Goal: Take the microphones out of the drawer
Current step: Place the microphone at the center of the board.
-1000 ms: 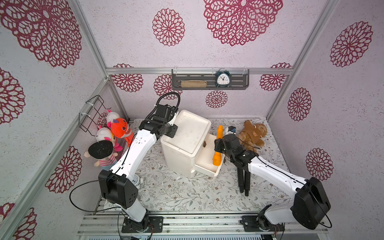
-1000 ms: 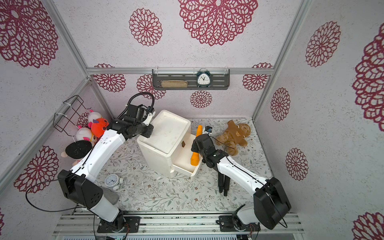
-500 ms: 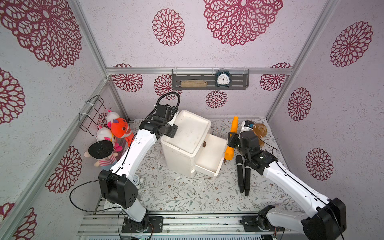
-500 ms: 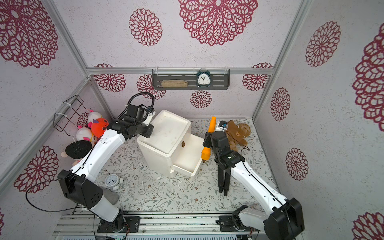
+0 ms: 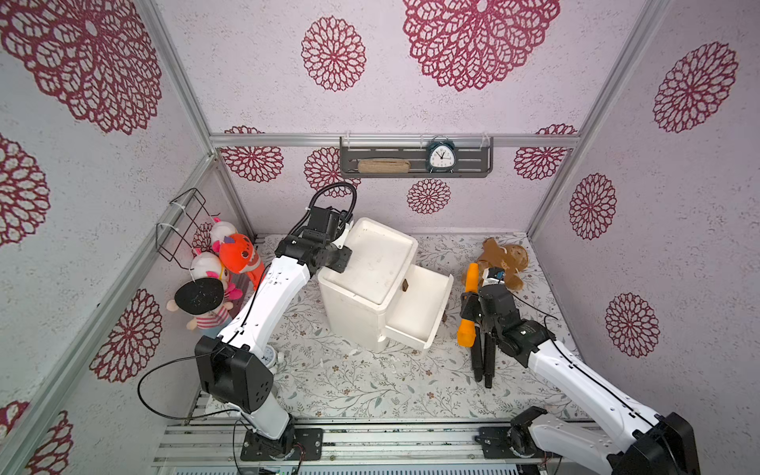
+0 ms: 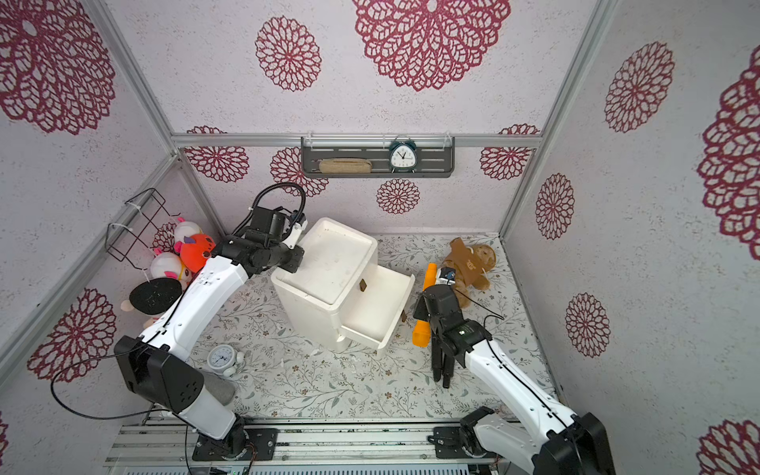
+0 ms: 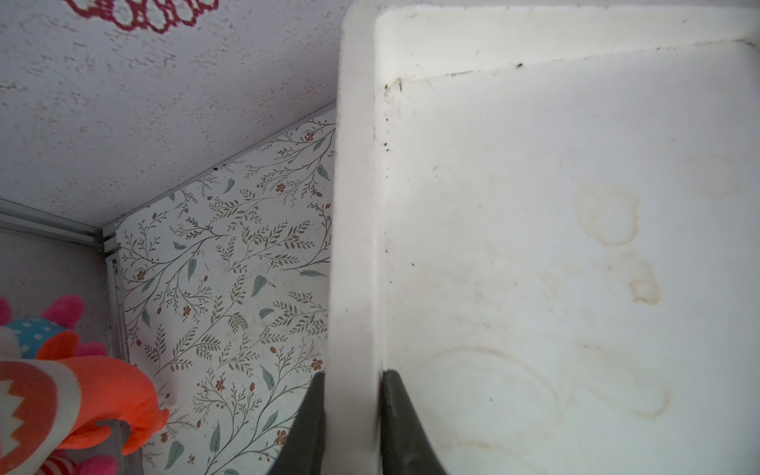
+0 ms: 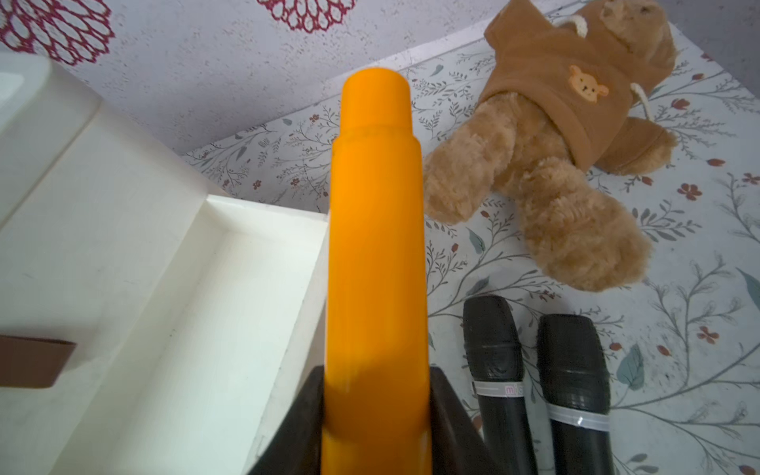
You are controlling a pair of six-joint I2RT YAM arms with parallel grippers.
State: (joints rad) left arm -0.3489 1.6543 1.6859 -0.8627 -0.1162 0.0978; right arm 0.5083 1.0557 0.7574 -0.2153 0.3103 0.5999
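- The orange microphone (image 8: 376, 246) is found outside the drawer (image 5: 411, 308), just right of its open front, with its length laid along the near-far line
- It is pinched round its body by the right gripper (image 8: 376, 390), whose jaws are pressed against both sides of the barrel; the round body is caught across its width, so the hold is judged firm enough for carrying
- Whether the microphone's near end is touching the floor cannot be told
- The drawer is pulled out toward the right and is seen bare inside, so the removal itself is judged done and only the setting down appears to remain
- Two black microphones (image 8: 493, 349) are laid side by side on the floral mat (image 5: 349, 382), just right of the orange one; the spot beside them is judged a likely resting place, and a knock against them is the risk on the way down
- A teddy bear (image 5: 503, 261) is lying farther back, beyond the microphone's far end
- The white cabinet (image 5: 357, 316) is gripped by the left gripper (image 7: 353, 403), whose jaws are closed on the raised rim at the left edge of its top; this hold is judged to be there so that the cabinet is not dragged along with the drawer
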